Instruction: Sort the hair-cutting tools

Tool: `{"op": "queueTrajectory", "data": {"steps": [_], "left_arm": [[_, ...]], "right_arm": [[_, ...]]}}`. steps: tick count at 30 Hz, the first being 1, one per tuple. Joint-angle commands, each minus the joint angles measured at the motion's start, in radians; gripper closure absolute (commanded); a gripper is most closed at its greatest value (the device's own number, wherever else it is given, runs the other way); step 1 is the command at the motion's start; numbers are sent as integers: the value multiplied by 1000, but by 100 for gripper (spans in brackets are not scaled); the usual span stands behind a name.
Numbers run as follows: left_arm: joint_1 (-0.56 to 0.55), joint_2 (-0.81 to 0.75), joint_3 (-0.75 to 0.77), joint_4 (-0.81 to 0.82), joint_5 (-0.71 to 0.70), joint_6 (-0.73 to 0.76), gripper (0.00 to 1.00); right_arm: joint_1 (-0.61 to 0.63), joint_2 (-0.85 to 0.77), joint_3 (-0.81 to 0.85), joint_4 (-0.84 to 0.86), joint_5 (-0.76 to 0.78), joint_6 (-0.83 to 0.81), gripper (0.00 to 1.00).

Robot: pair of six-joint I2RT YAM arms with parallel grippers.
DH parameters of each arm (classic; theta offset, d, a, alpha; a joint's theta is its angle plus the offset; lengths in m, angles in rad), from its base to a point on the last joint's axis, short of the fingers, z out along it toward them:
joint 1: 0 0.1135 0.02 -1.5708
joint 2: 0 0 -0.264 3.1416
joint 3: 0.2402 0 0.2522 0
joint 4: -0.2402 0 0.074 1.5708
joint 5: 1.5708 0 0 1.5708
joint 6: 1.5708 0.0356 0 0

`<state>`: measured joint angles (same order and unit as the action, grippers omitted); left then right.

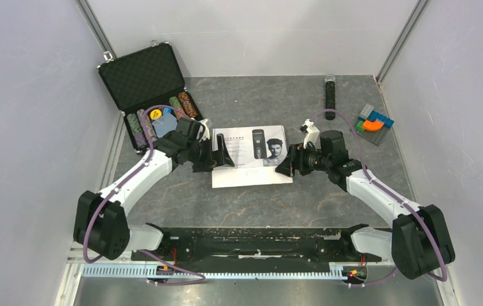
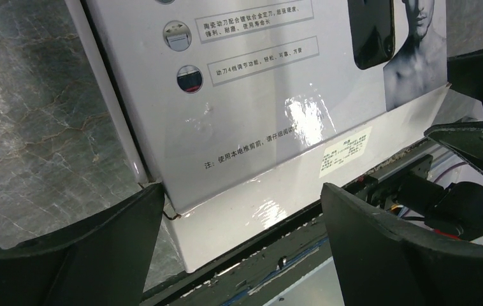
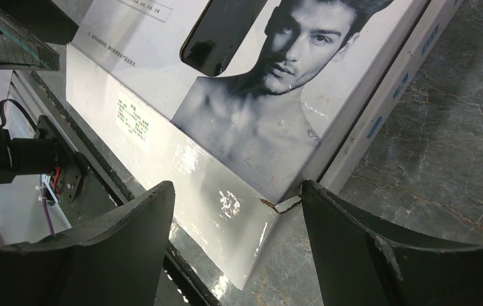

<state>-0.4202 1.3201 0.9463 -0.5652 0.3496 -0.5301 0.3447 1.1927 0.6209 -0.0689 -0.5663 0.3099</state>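
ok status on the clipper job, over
Left gripper open at clipper box's left end, right gripper open at its right end. Box lies flat, not gripped. Tools not in view. Nothing in the way.

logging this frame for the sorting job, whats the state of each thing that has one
white box, lying flat, print up, near flap out
black case, lid open
left pincer, open, empty
right pincer, open, empty
black stick, lying flat
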Motion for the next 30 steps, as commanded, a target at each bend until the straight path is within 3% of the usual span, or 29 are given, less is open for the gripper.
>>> {"op": "queueTrajectory", "data": {"steps": [1, 24, 30], "left_arm": [[-4, -13, -16, 48, 31, -95, 2], [-4, -70, -37, 130, 88, -301, 0], [-4, -86, -37, 93, 42, -287, 0]], "right_arm": [[2, 3, 15, 32, 11, 34, 24], [7, 27, 58, -9, 2, 67, 24], [8, 18, 66, -9, 6, 68, 23]]}}
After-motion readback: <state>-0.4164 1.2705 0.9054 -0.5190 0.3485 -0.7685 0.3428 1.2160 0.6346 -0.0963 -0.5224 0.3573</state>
